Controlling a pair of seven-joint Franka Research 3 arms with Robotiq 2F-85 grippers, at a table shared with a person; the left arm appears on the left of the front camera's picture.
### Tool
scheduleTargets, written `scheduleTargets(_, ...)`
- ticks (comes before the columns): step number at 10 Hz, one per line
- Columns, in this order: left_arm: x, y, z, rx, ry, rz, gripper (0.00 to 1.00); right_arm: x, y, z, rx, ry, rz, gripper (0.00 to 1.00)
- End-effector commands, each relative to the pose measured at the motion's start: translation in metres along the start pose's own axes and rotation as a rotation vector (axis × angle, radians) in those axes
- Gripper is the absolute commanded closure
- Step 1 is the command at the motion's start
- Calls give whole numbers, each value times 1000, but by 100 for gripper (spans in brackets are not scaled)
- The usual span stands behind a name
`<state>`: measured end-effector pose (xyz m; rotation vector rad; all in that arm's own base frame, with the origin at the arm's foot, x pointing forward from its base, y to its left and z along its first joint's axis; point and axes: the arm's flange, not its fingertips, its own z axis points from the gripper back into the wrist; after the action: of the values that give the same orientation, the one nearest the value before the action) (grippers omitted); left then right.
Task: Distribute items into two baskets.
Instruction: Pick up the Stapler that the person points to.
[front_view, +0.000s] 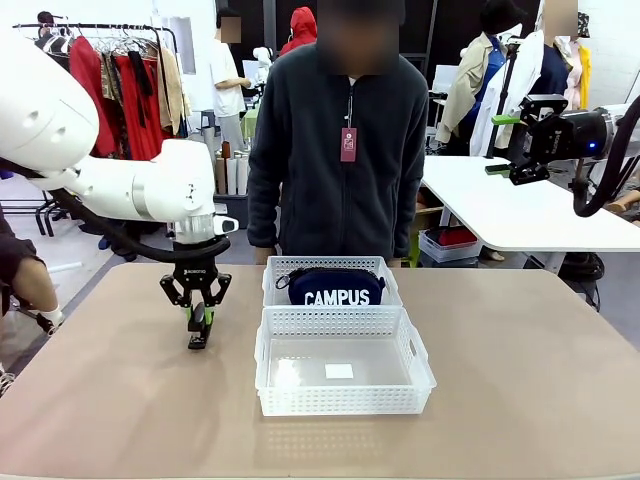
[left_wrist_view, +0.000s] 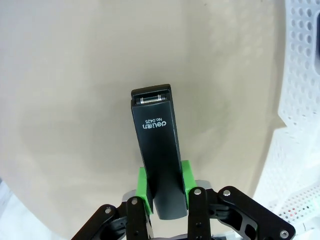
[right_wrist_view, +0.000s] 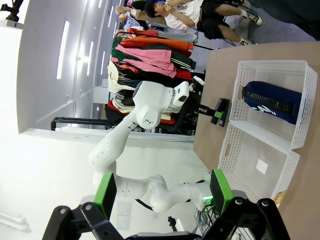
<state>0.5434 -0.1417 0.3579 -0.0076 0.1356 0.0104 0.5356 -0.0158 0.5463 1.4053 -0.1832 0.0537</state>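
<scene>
Nearest, found the near basket (front_view: 340, 400), white with lattice walls, bare inside apart from a small white label on its floor. Just left of that basket, found the stapler (left_wrist_view: 155, 135), black, stood on end, lower tip at or just above the table (front_view: 520, 380); could not tell which. Saw the left gripper (left_wrist_view: 165, 182) clamped from above on the stapler's upper end, green pads (left_wrist_view: 143, 185) pressed flat against both long sides. Judged the stapler stiff, compact and fairly dense for its bulk, with smooth sides likely to slip or pivot between pads under a hold so near one end. Judged a hold nearer the middle of the body steadier, and a slow carry advisable, hanging straight down. Judged the hinged top arm liable to spring open if squeezed across top and base rather than across the sides. Directly behind the near basket, touching or nearly touching it, found the far basket (front_view: 275, 285) holding the navy pouch (front_view: 335, 288), CAMPUS lettering facing forward; judged the pouch soft, light and already placed. Beyond the far basket, noted a person (front_view: 340, 150) standing at the table's far edge. Up and to the right of the near basket, well clear of the table, saw the right gripper (front_view: 502, 145) with jaws wide apart and nothing between them.
</scene>
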Motion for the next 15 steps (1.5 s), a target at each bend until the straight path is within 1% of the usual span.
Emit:
scheduleTargets(1, -16, 1, 43, 6, -33, 27, 100, 0, 2, 0, 1, -3, 1, 0)
scheduleTargets(2, -23, 0, 62, 2, 4, 67, 100, 0, 2, 0, 1, -3, 1, 0)
scheduleTargets(4, -38, -6, 100, 14, -28, 128, 100, 0, 2, 0, 1, -3, 1, 0)
scheduleTargets(5, -46, -7, 123, 27, -54, 136, 100, 0, 2, 0, 1, -3, 1, 0)
scheduleTargets(6, -50, -10, 142, 28, -45, 144, 100, 0, 2, 0, 1, -3, 1, 0)
scheduleTargets(8, -59, -13, 189, 21, -71, 133, 100, 0, 2, 0, 1, -3, 1, 0)
scheduleTargets(10, -71, -20, 235, 60, -121, 122, 100, 0, 2, 0, 1, -3, 1, 0)
scheduleTargets(12, -79, -23, 267, 104, -180, 131, 100, 0, 2, 0, 1, -3, 1, 0)
scheduleTargets(15, -88, -17, 301, 62, -211, 114, 100, 0, 2, 0, 1, -3, 1, 0)
